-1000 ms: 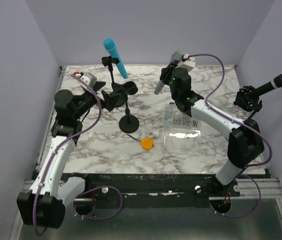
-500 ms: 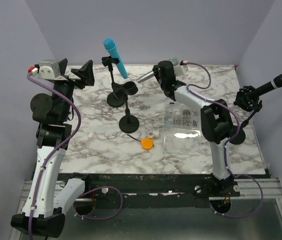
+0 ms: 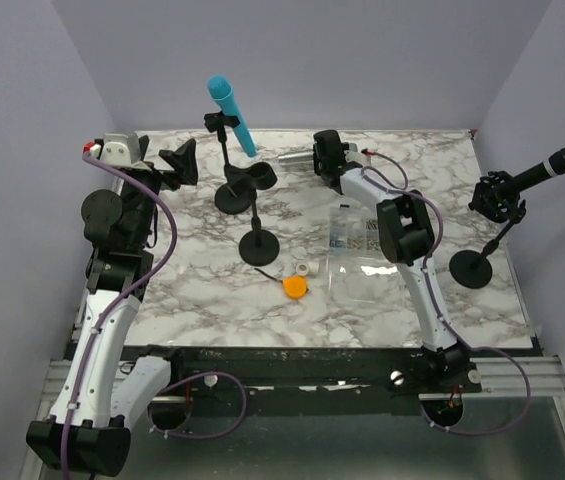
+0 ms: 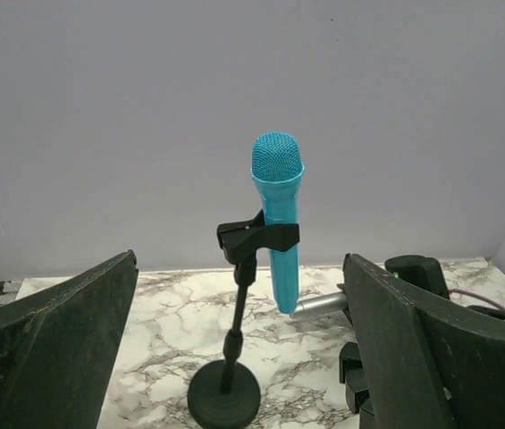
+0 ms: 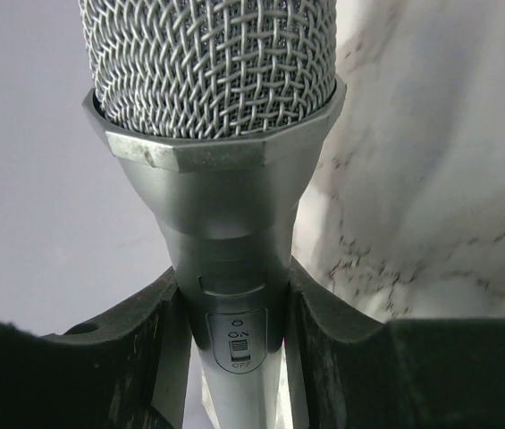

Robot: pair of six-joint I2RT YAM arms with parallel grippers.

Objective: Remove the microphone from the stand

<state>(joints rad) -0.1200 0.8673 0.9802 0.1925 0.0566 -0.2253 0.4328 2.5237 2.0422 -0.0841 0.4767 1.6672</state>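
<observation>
Marble table (image 3: 212, 285), lilac walls (image 3: 362, 60); left claw (image 3: 179, 163) spread wide, right claw (image 5: 234, 332) clamps silver microphone (image 5: 212, 134).

The silver microphone (image 5: 212, 179) has its head cropped, its handle hidden between the jaws.

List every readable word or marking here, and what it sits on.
"ON": above the slide switch on the silver microphone in the right gripper.
"OFF": below that switch.
Dark print on the clear packet: too small to read.
</observation>
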